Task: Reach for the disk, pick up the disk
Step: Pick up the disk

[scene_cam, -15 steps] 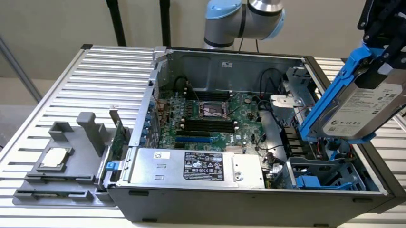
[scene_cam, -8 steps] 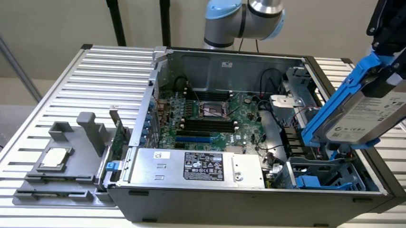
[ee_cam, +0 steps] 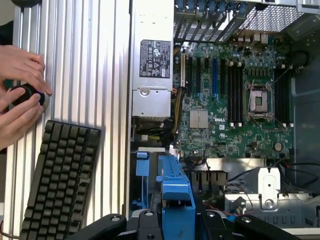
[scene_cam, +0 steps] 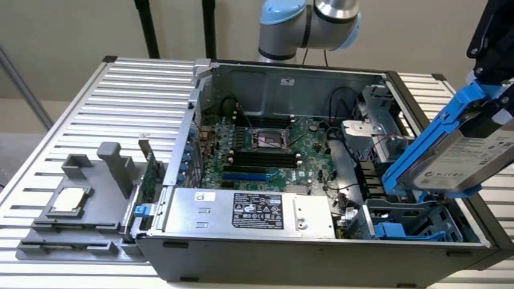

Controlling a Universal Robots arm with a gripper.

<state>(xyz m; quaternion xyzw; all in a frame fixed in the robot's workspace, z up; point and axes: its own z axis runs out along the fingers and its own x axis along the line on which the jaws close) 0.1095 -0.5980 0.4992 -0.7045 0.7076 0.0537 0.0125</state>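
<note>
In the exterior view, the nearest thing is the open computer case (scene_cam: 321,256), which lies on a ribbed metal counter (scene_cam: 120,96). At the front of the case sits a wide silver box (scene_cam: 249,212) with a black-and-white label. On the exterior view's left, on the counter, stands a grey plastic holder (scene_cam: 88,198) with a small flat silver chip (scene_cam: 68,200) lying on it.

The disk (scene_cam: 461,158) is on the exterior view's right, lifted above the case and tilted, with its blue rails and its label visible. It hangs over the blue drive bay (scene_cam: 405,224) at the front corner of the case, apart from it. The pincer (scene_cam: 494,90) is pinching the disk from above; in the wrist view the blue rail of the disk (ee_cam: 176,192) sits between the dark fingers (ee_cam: 145,225) of the pincer (ee_cam: 177,222).

Deeper in the case lies the green circuit board (scene_cam: 269,150) with its square socket (scene_cam: 269,139) in the middle. Behind the case rises the arm (scene_cam: 309,24) with its blue joint caps.

In the wrist view, a black keyboard (ee_cam: 60,175) lies on the counter beside the case, and a person's hands (ee_cam: 20,95) hold a round black object (ee_cam: 25,94).
</note>
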